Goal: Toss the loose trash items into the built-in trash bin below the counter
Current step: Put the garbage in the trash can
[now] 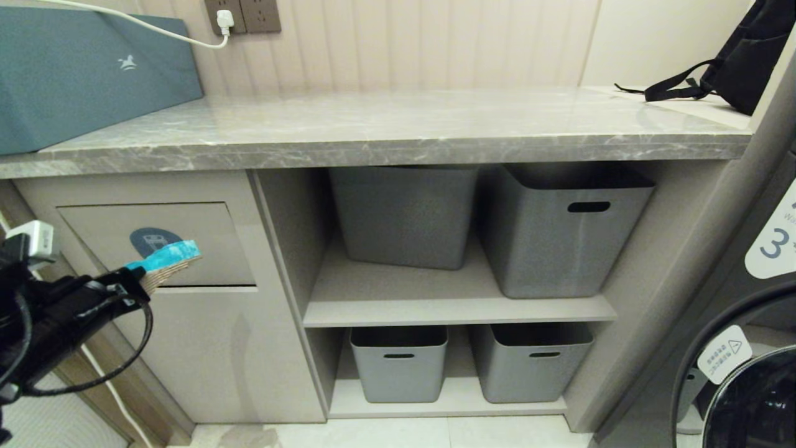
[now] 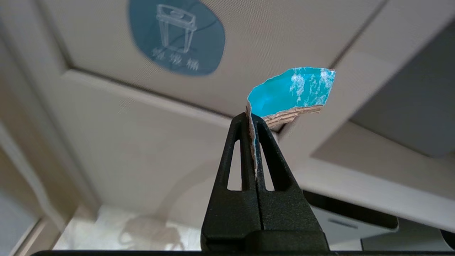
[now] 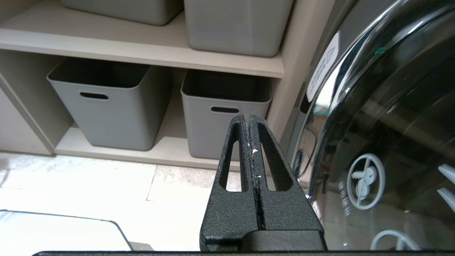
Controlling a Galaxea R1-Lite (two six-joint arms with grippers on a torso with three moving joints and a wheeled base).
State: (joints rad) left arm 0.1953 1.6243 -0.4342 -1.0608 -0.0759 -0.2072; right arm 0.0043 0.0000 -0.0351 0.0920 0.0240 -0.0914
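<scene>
Beige cabinet fronts and a grey marble tabletop (image 1: 398,134) fill the head view. The left arm enters at the lower left, mostly cut off by the picture's edge. Its left hand (image 1: 138,287) is pinched on a cardboard scrap (image 1: 168,261), cyan on top and brown underneath, which covers the lower part of the blue oval badge (image 1: 149,239). The scrap's long axis runs from the hand toward the trash bin flap (image 1: 205,242), its free end tilted slightly up. Whether it touches the flap cannot be told. Four grey tubs (image 1: 404,214) stand on open shelves to the right. A teal box (image 1: 93,78) on the tabletop and a black bag (image 1: 740,59) are both cropped

From the left wrist, the black fingers (image 2: 245,149) are pressed together on the scrap's brown edge, with its cyan face (image 2: 291,93) sticking out beyond the tips, just before the flap's lower edge. The badge (image 2: 176,35) is cut off at the picture's edge

From the right wrist, the right hand (image 3: 250,119) is pressed shut on nothing, hanging low beside a dark washer door (image 3: 384,142), facing the lower tubs (image 3: 106,106)
</scene>
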